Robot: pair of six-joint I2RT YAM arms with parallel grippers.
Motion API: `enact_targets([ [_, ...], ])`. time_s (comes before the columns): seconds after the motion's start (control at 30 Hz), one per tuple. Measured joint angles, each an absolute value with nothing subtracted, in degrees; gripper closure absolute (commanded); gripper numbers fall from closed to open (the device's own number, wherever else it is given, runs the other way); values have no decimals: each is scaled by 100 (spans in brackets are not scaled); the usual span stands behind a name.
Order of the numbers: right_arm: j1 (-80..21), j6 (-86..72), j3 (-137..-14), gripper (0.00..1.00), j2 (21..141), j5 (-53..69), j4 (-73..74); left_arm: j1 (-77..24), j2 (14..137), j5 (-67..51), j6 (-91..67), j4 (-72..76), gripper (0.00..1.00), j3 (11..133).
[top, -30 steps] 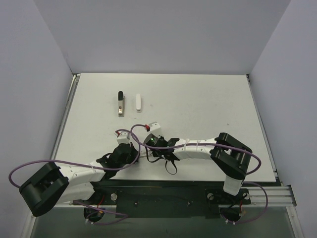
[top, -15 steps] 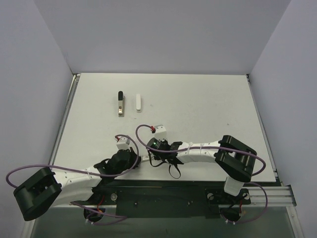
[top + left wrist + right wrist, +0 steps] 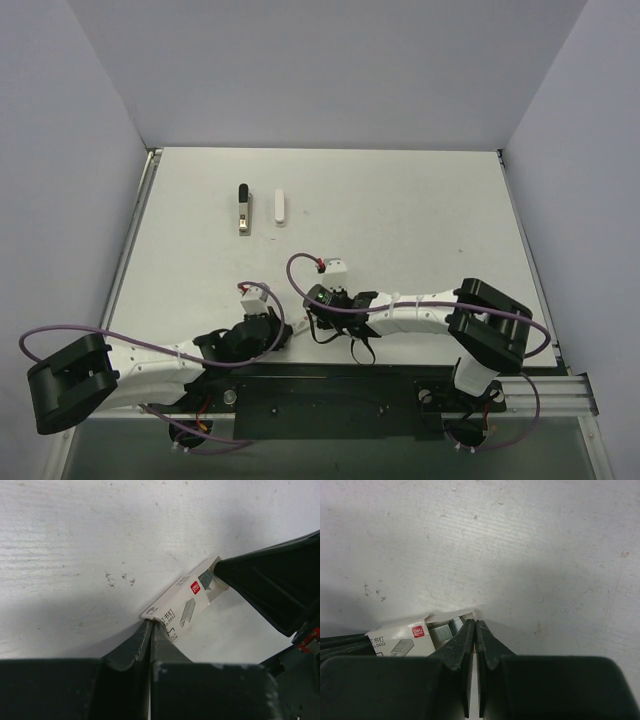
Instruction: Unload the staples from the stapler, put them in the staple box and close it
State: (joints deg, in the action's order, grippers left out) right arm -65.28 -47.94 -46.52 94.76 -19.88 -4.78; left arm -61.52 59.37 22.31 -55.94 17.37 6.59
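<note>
Stapler lies on scuffed white table between lilac walls.

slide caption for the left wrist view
Shut left gripper touches one corner of the staple box; right gripper at its open end.

The left arm is made of white tubular links joined by blocky black joint housings, the largest being a boxy black elbow. A thin purple cable loops loosely beside it and ends at a small white plug with a red tip. The right arm has the same build: white links, a black elbow block and its own purple cable running to a red-tipped white plug. The left claw and the right claw each have matte charcoal plastic fingers, wedge-shaped and tapering to thin tips from a broad, flat black body.
</note>
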Motion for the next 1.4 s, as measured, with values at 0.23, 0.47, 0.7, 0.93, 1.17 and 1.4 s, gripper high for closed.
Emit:
enact_targets([
  [0.23, -6613, -4744, -4508, 100, 9321, -1859, -460, -6451, 5979, 2390, -5631, 1765, 100, 659],
  [0.47, -6768, -4689, -4351, 100, 9207, -1837, -574, -6613, 6226, 2486, -5531, 2086, 100, 659],
  [0.7, -6936, -4731, -4088, 100, 8949, -1841, -572, -6685, 6512, 2534, -5500, 2462, 100, 659],
  [0.93, -6963, -4805, -3922, 83, 8711, -1852, -478, -6702, 6501, 2530, -5483, 2563, 100, 602],
  [1.17, -6991, -4823, -3898, 75, 8267, -1927, -301, -6705, 6469, 2526, -5443, 2567, 100, 580],
  [1.4, -6991, -4860, -3865, 92, 7911, -2226, -19, -6709, 6543, 2526, -5422, 2628, 100, 593],
])
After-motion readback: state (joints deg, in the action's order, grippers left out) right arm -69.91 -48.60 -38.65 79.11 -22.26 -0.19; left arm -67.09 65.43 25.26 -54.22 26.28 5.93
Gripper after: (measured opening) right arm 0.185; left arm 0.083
